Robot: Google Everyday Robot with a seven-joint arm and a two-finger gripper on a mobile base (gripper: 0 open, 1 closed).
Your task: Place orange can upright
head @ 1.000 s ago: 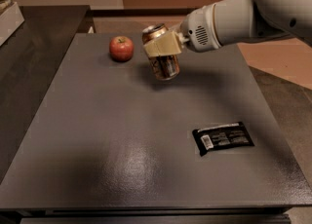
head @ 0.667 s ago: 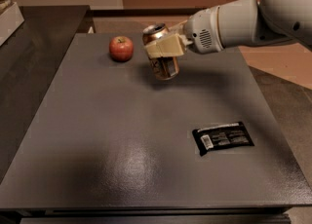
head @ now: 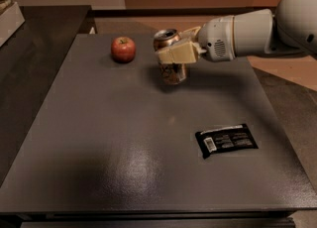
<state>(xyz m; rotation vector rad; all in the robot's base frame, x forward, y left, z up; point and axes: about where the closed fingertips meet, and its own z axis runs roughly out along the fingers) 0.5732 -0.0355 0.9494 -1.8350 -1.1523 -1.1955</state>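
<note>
Clasping orange can (head: 173, 73), unreadable — tool (head: 171, 52) near apple (head: 123, 49)

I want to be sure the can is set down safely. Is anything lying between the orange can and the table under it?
Nothing visible does. The gripper holds the orange can upright, and the table directly below it is bare. The apple sits beside it, apart; the black packet lies far off, nearer the front edge.

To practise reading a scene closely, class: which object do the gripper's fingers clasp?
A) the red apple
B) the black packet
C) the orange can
C: the gripper, over the far side of the table and right of the apple, has its tan fingers shut on the orange can.
</note>
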